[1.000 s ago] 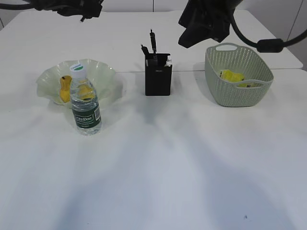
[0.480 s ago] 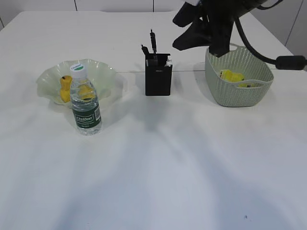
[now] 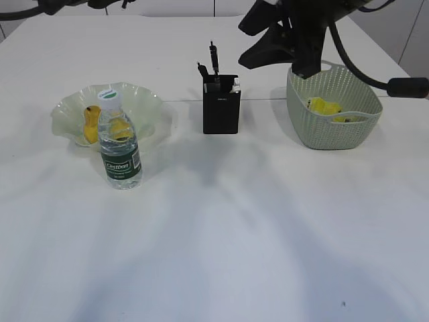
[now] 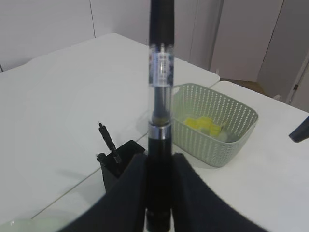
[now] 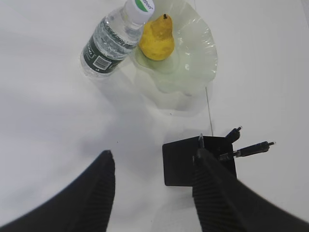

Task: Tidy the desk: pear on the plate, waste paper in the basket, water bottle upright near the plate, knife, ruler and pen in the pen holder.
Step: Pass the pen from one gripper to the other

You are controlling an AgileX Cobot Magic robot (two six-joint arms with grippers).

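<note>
A black-and-clear barrelled pen is gripped upright between the fingers of the left gripper, high above the white desk. For a clean drop, the pen is best centred over the matte black square pen holder at the far middle and lowered steeply, clear of the tools already standing in it. The right gripper is held open and empty over the holder. Only the left wrist view shows the held pen. The right wrist view shows the yellow pear on the pale green ruffled glass plate, the clear green-labelled water bottle just beside it. The yellow zigzag waste paper lies in the sage-green woven basket, far right.
</note>
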